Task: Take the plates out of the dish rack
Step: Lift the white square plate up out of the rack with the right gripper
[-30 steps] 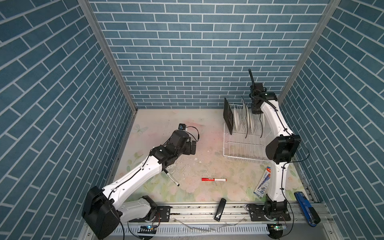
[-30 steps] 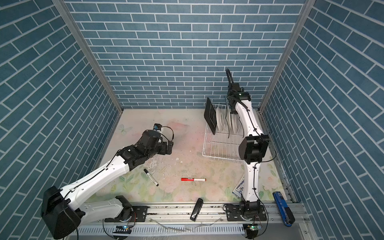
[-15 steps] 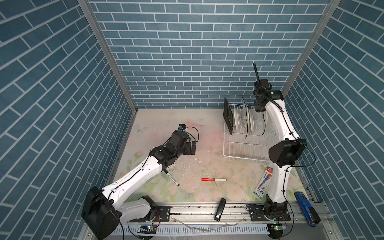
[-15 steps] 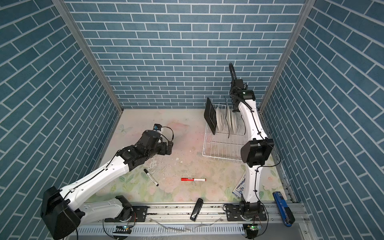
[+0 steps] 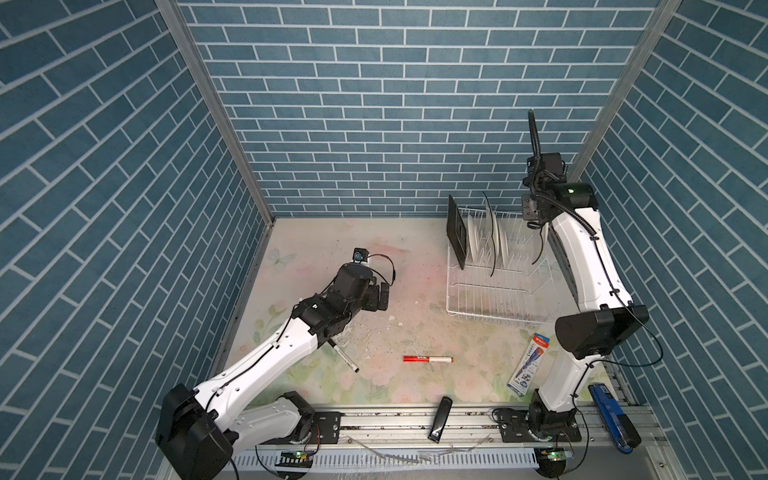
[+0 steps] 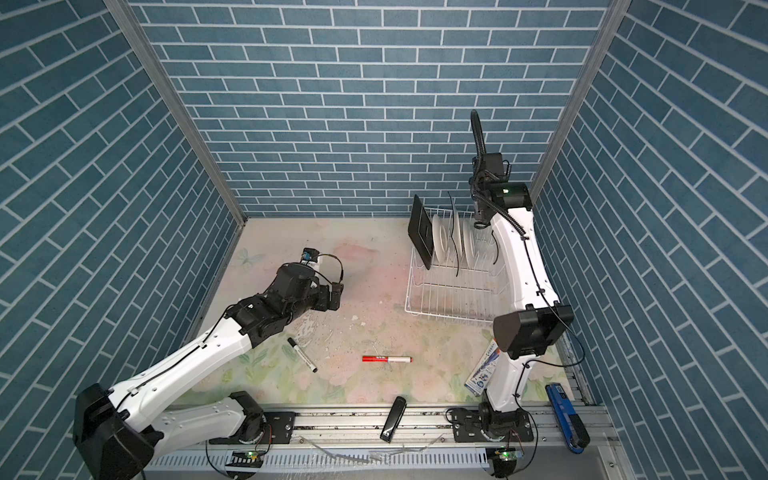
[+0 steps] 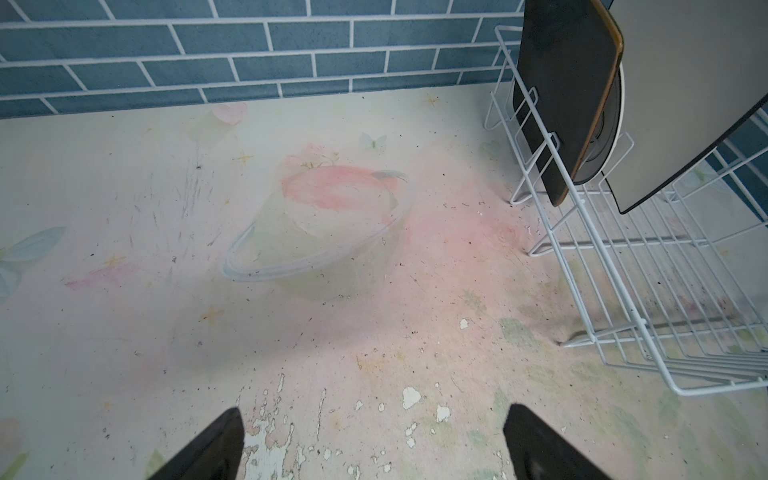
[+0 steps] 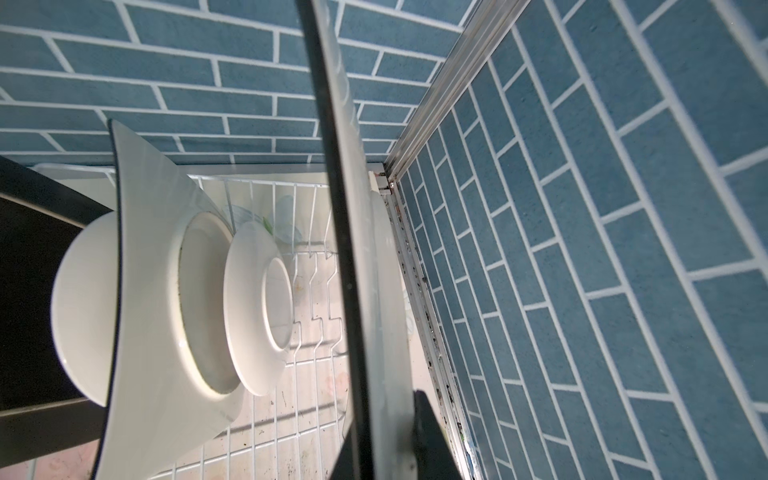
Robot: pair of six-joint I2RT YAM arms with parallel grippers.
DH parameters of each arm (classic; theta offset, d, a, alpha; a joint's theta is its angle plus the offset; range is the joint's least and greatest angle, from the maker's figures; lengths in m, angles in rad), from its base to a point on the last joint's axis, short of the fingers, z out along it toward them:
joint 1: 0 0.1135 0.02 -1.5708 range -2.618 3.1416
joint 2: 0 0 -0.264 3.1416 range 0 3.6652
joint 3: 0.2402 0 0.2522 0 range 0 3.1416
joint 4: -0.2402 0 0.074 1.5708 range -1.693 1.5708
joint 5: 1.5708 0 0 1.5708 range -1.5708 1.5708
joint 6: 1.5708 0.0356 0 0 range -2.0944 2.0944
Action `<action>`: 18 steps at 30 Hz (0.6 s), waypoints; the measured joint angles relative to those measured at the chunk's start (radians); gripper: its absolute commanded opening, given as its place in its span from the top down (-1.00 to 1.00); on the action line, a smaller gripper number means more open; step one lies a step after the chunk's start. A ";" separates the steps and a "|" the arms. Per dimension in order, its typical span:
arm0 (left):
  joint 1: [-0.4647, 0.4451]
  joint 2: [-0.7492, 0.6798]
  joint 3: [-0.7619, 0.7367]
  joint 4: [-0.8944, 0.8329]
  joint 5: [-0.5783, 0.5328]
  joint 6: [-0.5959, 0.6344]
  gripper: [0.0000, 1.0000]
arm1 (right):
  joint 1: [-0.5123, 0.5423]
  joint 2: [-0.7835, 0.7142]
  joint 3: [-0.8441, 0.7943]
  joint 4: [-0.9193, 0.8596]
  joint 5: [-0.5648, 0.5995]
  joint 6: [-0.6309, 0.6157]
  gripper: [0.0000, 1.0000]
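In both top views the bench (image 5: 332, 241) carries loose things in front of the dish rack (image 5: 490, 291): a red marker (image 5: 428, 358), a black marker (image 5: 345, 360) partly under the left arm, a blue and white packet (image 5: 530, 363) beside the right arm, a black bar (image 5: 439, 424) at the front rail and a blue tool (image 5: 611, 415) in the right corner; none of them lies between an arm and the rack; the rack stands at the back right and holds at its left end an upright black plate (image 5: 457, 232), then round white plates (image 5: 473, 239) and a square white plate (image 5: 492, 232) seen edge-on as a thin dark line; the right end effector (image 5: 534, 216) hangs over the right end of the rack, clenched on the top edge of the gripped plate (image 5: 539, 249); the left end effector (image 5: 380, 297) hovers high over the middle of the bench, well apart from the rack; in the left wrist view its two black fingers (image 7: 208, 449) stand wide apart, released, with only worn, flaked bench between them; the black plate (image 7: 569, 91) shows a brownish rim there; in the right wrist view the gripped plate (image 8: 353, 249) rises edge-on, pale with a thin black rim, a finger (image 8: 432, 436) pressed on its face; whether its lower edge touches the wires I cannot tell.
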State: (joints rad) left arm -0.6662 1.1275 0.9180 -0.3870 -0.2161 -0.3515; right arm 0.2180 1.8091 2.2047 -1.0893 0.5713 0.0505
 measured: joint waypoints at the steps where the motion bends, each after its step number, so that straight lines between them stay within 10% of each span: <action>1: 0.000 -0.003 -0.008 -0.002 -0.002 -0.002 -0.99 | 0.000 -0.029 -0.026 0.014 -0.005 -0.005 1.00; 18: -0.001 -0.165 -0.099 -0.042 0.055 -0.124 -0.99 | 0.000 -0.481 -0.344 0.170 -0.222 -0.006 1.00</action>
State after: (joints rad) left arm -0.6674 0.9627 0.8188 -0.4294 -0.1612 -0.4759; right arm 0.2180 1.3281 1.8610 -0.9192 0.3492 0.0448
